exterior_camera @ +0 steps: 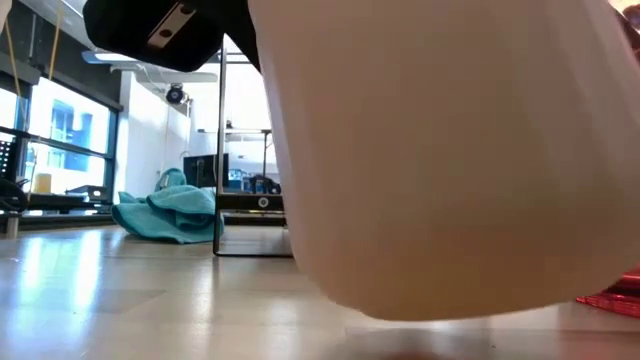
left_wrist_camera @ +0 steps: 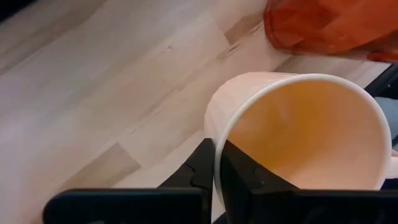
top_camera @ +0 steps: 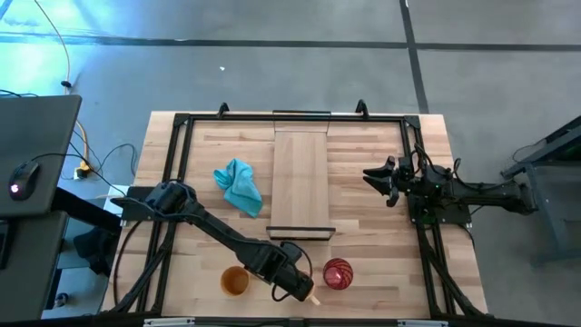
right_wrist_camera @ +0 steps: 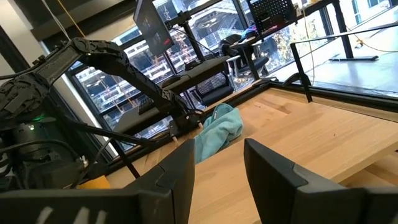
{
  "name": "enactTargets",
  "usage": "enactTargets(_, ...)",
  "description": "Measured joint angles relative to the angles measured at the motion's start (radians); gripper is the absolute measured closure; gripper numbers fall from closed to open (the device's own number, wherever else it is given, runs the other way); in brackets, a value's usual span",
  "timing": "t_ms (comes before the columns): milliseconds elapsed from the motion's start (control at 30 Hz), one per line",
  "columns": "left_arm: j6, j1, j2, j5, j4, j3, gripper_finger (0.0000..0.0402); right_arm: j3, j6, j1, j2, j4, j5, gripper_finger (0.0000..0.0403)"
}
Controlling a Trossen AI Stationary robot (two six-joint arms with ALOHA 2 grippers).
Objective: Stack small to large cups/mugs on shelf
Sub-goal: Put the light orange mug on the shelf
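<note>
pale orange mug (left_wrist_camera: 298,134): smooth, matt wall, thin rim, looks ceramic.
dark red patterned cup (left_wrist_camera: 323,25): glossy, translucent look.
amber-brown cup (top_camera: 234,282): smooth, slight sheen.
shelf (top_camera: 300,186): light wood, matt, fine straight grain.
tabletop (left_wrist_camera: 93,106): pale wooden planks, satin sheen.
teal cloth (top_camera: 240,186), just beside the shelf: soft crumpled fabric.
left gripper (left_wrist_camera: 214,171) fingers (left_wrist_camera: 239,177): matt black plastic.

Left gripper (left_wrist_camera: 215,163) jaws clamped; right gripper (right_wrist_camera: 214,165) jaws apart.
</note>
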Motion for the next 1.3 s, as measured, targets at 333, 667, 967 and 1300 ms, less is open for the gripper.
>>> enactTargets(333, 0.026, 0.006, 0.000, 0.004, -0.108, 0.101, 0.0400, 0.000, -0.014, 0.000, 0.000, -0.001, 0.000, 0.0272)
enactTargets(667, 0.091, 0.028, -0.001, -0.005, -0.291, 0.299, 0.0401, 0.000, -0.015, 0.000, 0.000, -0.007, 0.000, 0.0272)
enactTargets(967, 0.124, 0.041, -0.001, -0.027, -0.418, 0.435, 0.0401, 0.000, -0.015, 0.000, 0.000, -0.029, -0.011, 0.0272)
enactTargets(1300, 0.184, 0.088, -0.011, -0.019, -0.484, 0.513, 0.0402, 0.000, -0.014, 0.000, 0.000, -0.047, -0.040, 0.0272)
